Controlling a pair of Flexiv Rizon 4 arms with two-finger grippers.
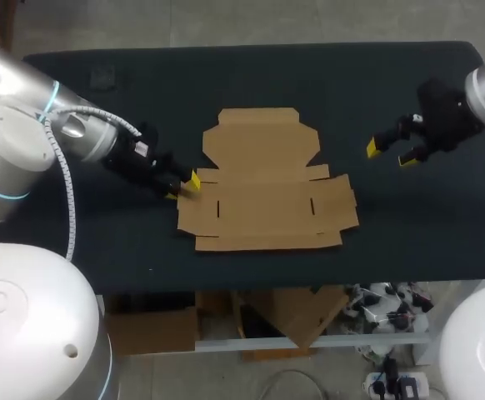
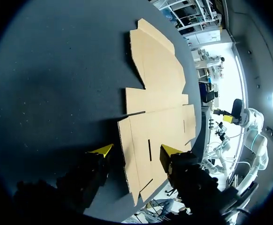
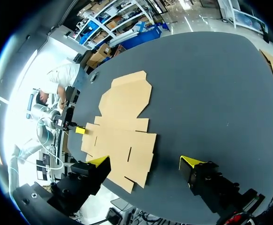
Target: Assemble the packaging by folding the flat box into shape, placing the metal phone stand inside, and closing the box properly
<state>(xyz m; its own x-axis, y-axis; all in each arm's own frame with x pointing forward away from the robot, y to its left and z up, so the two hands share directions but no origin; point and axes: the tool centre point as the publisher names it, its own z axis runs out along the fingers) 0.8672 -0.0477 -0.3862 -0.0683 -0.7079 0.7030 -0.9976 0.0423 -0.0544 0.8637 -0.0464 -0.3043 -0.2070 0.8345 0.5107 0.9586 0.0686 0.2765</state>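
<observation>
Folding looks barely begun: the flat brown cardboard box blank (image 1: 263, 196) lies fully unfolded in the middle of the frame on the dark desk (image 1: 417, 242), and no phone stand shows. The left fingers (image 1: 184, 188) stand wide open at the blank's left edge, its side flap between them, holding nothing. The right fingers (image 1: 390, 155), also wide open and empty, hang right of centre, apart from the blank's right flap. Next, I judge, the left fingers should pinch that flap and raise it along its crease.
</observation>
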